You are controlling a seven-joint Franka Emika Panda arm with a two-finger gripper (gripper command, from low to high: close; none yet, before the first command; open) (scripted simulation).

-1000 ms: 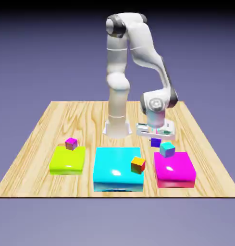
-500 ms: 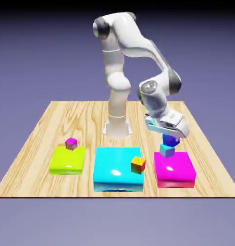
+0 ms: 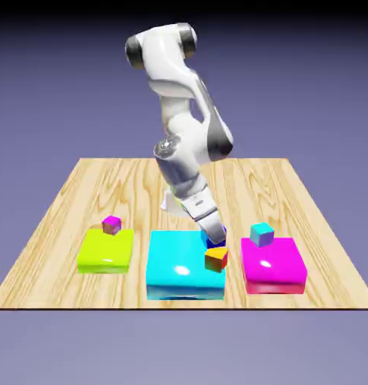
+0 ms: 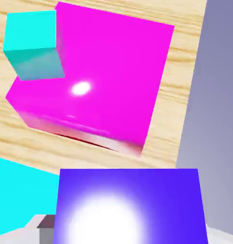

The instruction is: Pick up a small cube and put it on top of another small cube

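Gripper (image 3: 215,237) clamped on the blue cube (image 4: 130,206), hanging just above the orange cube (image 3: 216,258); I'd square it over that top before lowering, then let go

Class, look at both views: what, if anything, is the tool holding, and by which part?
The tool holds the dark blue-violet cube, pinched by two opposite side faces between its fingers.

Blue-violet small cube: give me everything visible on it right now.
The small cube is a glossy, plain dark blue-violet block with a bright highlight. It sits clamped in the shut gripper, filling the hand view's bottom. In the exterior view it hangs just above and behind the orange-topped cube, over the cyan block; contact between the cubes can't be judged.
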